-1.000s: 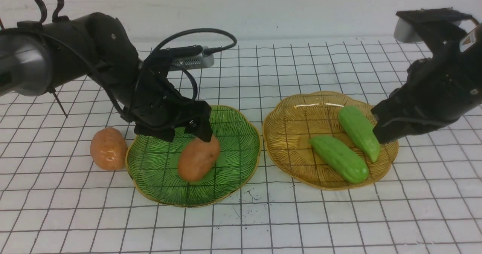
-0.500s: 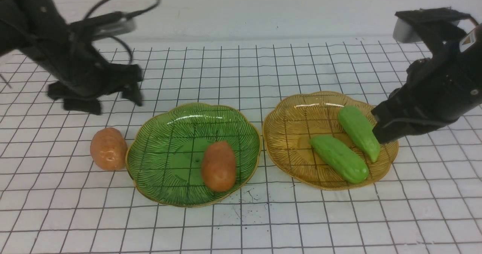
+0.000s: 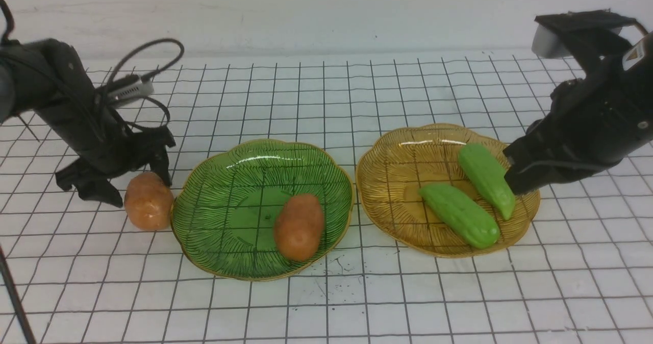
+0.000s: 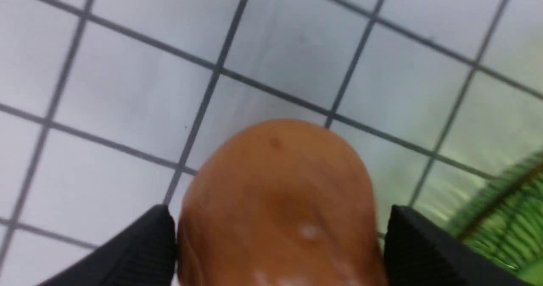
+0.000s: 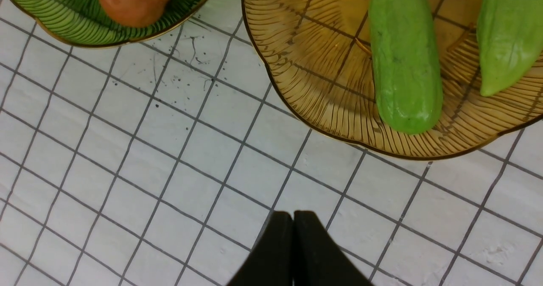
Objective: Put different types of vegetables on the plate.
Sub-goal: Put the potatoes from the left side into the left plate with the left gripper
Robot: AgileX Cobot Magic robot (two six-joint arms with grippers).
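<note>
The left gripper straddles one orange-brown potato, with one black finger on each side and the jaws standing wide apart. Blur prevents confirming contact between the fingers and the potato. The potato rests on the white gridded table. The ribbed rim of the green plate lies just beside the potato.

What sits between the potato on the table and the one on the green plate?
Only the rim and bare floor of the green plate separate the table potato from the plated potato, per the front view.
</note>
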